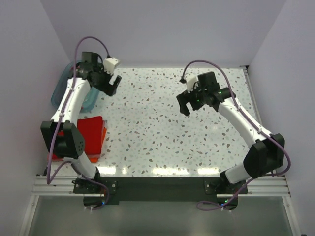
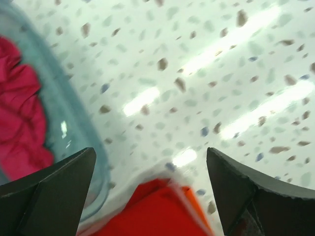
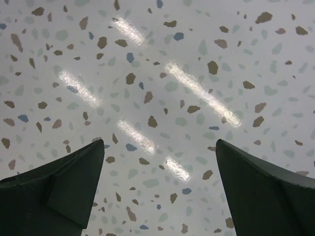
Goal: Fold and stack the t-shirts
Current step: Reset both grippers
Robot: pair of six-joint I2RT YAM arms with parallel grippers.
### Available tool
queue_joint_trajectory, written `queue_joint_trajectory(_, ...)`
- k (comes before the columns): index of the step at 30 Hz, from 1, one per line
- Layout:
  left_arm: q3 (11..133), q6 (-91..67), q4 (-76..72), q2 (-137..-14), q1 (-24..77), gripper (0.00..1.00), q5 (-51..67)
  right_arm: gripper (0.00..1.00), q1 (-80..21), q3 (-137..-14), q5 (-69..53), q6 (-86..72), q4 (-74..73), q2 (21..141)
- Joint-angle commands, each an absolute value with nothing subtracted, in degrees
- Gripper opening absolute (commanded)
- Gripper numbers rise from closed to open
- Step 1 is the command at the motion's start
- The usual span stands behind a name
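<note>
T-shirts: I see a folded stack (image 1: 91,130) at the left edge of the tabletop (image 1: 162,132), just beside the left arm (image 1: 69,140). A bright red tee (image 2: 152,216) is on top, with an orange tee (image 2: 194,205) showing along one edge. Magenta-pink tee (image 2: 19,123) is crumpled inside the teal tub (image 2: 74,132), back-left corner. Left jaws are wide with nothing between them, hovering over tabletop just beside the tub; that wrist view is blurred. Right jaws are also wide and hold nothing, over speckled tabletop right of centre, well apart from all the cloth.
</note>
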State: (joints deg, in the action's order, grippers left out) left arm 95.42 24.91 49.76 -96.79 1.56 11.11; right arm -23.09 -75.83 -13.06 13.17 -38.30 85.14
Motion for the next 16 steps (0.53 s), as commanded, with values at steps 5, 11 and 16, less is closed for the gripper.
queue_joint_trajectory(5, 88.96, 14.59, 36.76, -101.86, 15.55, 1.0, 13.8, 0.99, -11.97, -71.99, -17.67, 7.73, -36.13, 85.52)
queue_joint_trajectory(11, 77.53, 11.87, 30.85, -102.3, 18.28, 1.0, 16.61, 0.99, -10.63, -64.78, -16.52, 7.56, -33.67, 83.15)
queue_joint_trajectory(16, 73.48, 11.16, 27.86, -100.11, 18.37, 1.0, 15.48, 0.99, -10.63, -62.31, -17.23, 7.56, -33.92, 81.3)
